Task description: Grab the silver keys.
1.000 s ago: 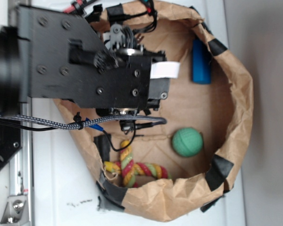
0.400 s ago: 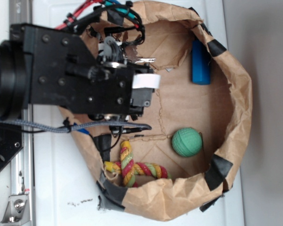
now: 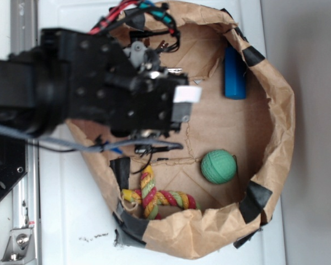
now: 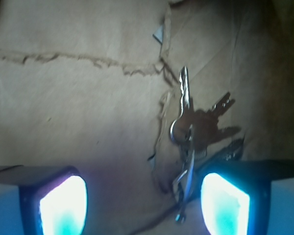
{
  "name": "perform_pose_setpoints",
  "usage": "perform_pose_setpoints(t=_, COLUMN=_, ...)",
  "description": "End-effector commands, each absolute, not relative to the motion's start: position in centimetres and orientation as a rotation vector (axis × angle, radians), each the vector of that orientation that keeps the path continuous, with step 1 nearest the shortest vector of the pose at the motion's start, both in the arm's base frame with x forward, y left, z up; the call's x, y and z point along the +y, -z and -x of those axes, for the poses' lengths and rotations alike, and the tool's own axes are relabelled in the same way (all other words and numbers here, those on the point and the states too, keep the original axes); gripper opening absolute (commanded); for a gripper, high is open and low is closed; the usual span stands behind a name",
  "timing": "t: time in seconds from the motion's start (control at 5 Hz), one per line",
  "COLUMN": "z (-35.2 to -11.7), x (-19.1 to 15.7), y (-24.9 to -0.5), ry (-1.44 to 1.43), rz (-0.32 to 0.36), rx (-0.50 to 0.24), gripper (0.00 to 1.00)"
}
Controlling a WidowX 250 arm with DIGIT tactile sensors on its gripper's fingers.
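1. In the wrist view, the 2 glowing pale-blue pads of the black robot gripper [image 4: 144, 198] stand apart at the near edge, with open space between them. I judge they are spread so the bunch can pass between them.
2. The silver keys [image 4: 193, 132], a small bunch of thin grey metal keys fanned from a ring, lie flat on the brown paper floor just left of the right pad [image 4: 225, 203]. They sit off-centre in the gap, with the lowest key reaching down beside that pad. Nothing is gripped yet.
3. The keys lie beside a ragged tear in the paper, so a finger could snag there on the way down.
4. In the exterior view, the gripper [image 3: 179, 102] hangs over the left part of the crumpled brown paper bin [image 3: 276, 110], which corrals the loose items. Only a sliver of the keys [image 3: 174, 70] shows past the arm.
5. Further off, the green textured ball [image 3: 218, 167], the multicoloured knotted rope toy [image 3: 154, 194] and the blue cylinder-shaped object [image 3: 235, 73] lie well apart from the keys, out of the way.
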State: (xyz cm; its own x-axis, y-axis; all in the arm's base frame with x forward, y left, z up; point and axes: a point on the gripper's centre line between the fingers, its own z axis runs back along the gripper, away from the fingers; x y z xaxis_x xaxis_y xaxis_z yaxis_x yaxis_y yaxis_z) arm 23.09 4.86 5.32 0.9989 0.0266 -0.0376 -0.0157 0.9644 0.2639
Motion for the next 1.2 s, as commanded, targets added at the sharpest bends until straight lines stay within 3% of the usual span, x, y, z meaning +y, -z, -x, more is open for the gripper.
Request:
perform_pose_setpoints(t=0.0, z=-24.6, x=5.88, y=-4.95, ry=-0.031, rz=-0.255, rx=-0.034, gripper=1.0)
perform_pose_setpoints(t=0.4, z=-24.78, x=6.17, y=-4.58, ry=-0.028, rz=-0.263, rx=-0.043, gripper=1.0)
perform_pose_setpoints(t=0.6, z=-25.09, x=6.24, y=-4.81, ry=-0.049, rz=-0.247, rx=-0.041, gripper=0.0)
perform_pose_setpoints(t=1.0, z=-25.02, x=6.18, y=-5.1, ry=-0.04, rz=-0.246, rx=-0.046, gripper=0.0)
